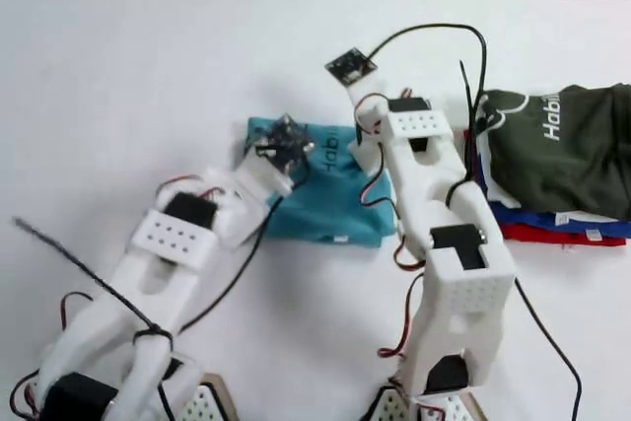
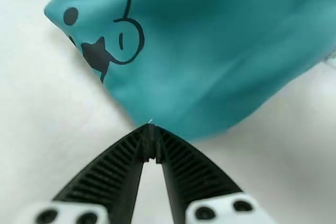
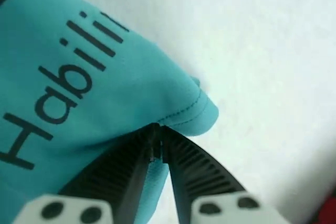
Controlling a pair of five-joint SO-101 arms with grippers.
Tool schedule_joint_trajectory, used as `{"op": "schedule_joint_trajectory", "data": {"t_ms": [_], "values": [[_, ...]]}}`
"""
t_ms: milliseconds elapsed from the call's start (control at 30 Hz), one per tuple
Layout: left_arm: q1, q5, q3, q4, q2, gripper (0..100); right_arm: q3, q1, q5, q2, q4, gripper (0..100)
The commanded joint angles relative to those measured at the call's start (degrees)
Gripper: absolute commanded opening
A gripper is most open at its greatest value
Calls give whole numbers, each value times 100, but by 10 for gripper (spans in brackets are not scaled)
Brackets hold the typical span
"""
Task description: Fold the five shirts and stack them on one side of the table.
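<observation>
A folded teal shirt (image 1: 330,204) with dark print lies in the middle of the white table (image 1: 148,76). My left gripper (image 1: 286,145) sits at the shirt's near left corner. In the left wrist view its fingers are shut, with the tips (image 2: 150,132) pinched right at the edge of the teal shirt (image 2: 210,51). My right gripper (image 1: 363,133) is at the shirt's far right corner. Its tips (image 3: 157,135) are shut on the stitched hem of the teal shirt (image 3: 79,77).
At the right edge of the table is a stack with a dark green shirt (image 1: 567,150) on top, a blue one (image 1: 532,216) and a red one (image 1: 552,234) beneath. Cables trail from both arms. Bare table lies to the left and far side.
</observation>
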Motion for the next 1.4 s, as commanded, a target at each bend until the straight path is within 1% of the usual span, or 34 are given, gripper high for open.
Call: {"op": "schedule_joint_trajectory", "data": {"t_ms": [0,133,233,300,400,500,600,700,800,933,1033,1133,1200,1267,1367], "values": [[26,-18,110,-580,-123,25,-229,48,-53,-13,-66,22],[26,-9,84,-888,62,25,-229,48,-53,-13,-57,22],[26,35,-198,-879,695,25,-229,40,-53,-22,-40,22],[-9,88,-418,-738,1240,25,-229,40,-53,-57,-31,22],[-35,62,-752,-308,1873,25,-229,48,-53,-66,-31,22],[-281,62,-927,-202,2075,25,-229,75,-53,-57,-22,22],[-607,53,-1068,-185,2075,25,-229,84,-53,-57,-13,22],[-818,-193,-1112,-158,2075,25,-229,57,-53,-40,-40,22],[-818,-334,-1112,9,2075,25,-290,48,-53,-4,-48,22],[-800,-316,-1121,79,2066,25,-484,75,-53,-66,31,22],[-844,-299,-1095,105,1846,25,-862,75,-62,-303,488,22],[-818,-290,-1121,360,1213,25,-1169,66,-79,-725,971,22],[-800,-290,-1200,440,651,25,-1248,84,-343,-1068,1209,24],[-835,-290,-1349,352,246,25,-1248,84,-607,-1411,1613,24],[-862,-123,-1815,255,413,25,-958,31,-712,-1930,2202,23]]}}
